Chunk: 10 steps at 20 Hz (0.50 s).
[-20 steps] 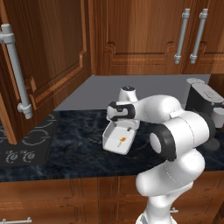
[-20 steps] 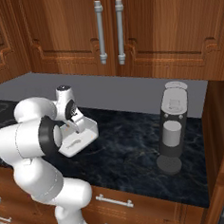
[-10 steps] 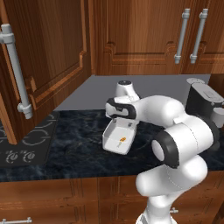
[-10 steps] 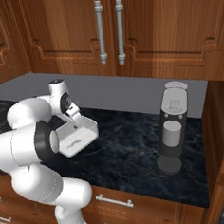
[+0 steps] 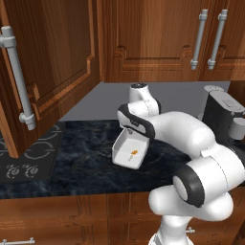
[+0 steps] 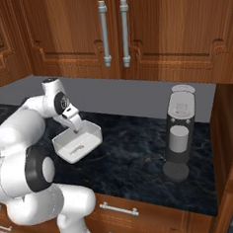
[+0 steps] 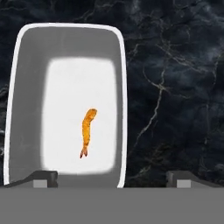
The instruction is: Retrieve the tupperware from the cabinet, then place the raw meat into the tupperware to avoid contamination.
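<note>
Raised open jaws above raw meat (image 7: 88, 132)

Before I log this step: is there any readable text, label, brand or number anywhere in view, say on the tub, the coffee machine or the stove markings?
None readable.
tupperware: plain white, no label; the raw meat lies inside it.
coffee machine: no brand or lettering visible.
cooktop: pale ring-shaped burner and knob markings, symbols rather than words, too small to make out.
cabinet door: bare wood, nothing printed.
</note>
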{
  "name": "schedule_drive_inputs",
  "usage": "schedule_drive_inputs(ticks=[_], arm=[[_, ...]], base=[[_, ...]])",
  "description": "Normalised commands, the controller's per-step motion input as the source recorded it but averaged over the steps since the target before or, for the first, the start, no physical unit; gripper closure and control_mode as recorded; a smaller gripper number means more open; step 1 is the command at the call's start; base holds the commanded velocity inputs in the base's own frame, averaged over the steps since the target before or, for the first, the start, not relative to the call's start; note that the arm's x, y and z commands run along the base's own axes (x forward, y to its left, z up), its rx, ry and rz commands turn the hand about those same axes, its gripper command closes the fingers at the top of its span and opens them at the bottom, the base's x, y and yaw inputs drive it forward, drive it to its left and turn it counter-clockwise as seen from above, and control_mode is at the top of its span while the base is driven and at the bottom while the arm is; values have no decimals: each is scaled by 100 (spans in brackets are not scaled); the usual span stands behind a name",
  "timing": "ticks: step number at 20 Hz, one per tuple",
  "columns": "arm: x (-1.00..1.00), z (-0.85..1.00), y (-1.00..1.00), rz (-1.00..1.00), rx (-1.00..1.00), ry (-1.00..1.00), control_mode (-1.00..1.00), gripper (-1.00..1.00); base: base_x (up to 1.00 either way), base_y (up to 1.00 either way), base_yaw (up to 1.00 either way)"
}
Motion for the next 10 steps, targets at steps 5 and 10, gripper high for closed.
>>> schedule_drive_inputs(ticks=[5,10], arm=[[-70,6,-44,0,0,4,-100,-100],[-83,21,-45,0,0,4,-100,-100]], base=[[0,0,0],[0,0,0]])
